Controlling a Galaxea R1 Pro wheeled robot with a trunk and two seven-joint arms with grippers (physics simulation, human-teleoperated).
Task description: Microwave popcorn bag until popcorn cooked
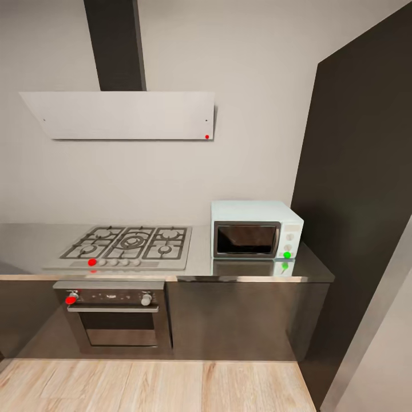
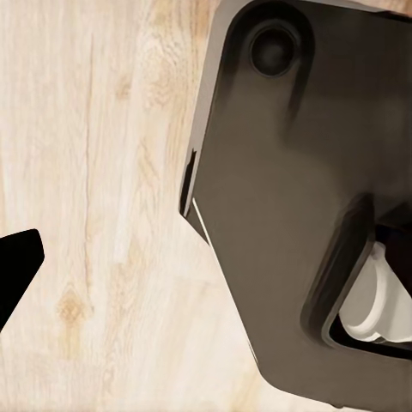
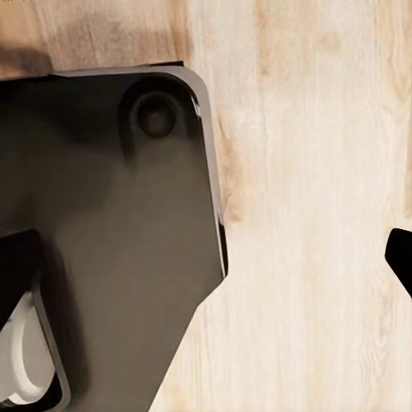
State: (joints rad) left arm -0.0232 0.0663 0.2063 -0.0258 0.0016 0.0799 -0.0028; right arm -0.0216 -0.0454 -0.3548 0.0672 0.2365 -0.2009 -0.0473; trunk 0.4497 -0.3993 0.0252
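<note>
One boxy mint-blue microwave (image 1: 256,230) with a dark glass door, two round knobs and a green dot sat at the right end of the brushed-steel countertop (image 1: 197,260), door closed. Beside it lay one gas hob (image 1: 127,244) with five burners under black grates; a steel oven (image 1: 116,315) sat below, a flat white hood (image 1: 123,114) above. Pale wood-grain floor (image 1: 149,386) ran beneath. Wrist views showed the dark, rounded robot base (image 2: 292,215); finger states could not be told.

Countertop (image 1: 252,269) and hob (image 1: 123,246) labels unreadable.
</note>
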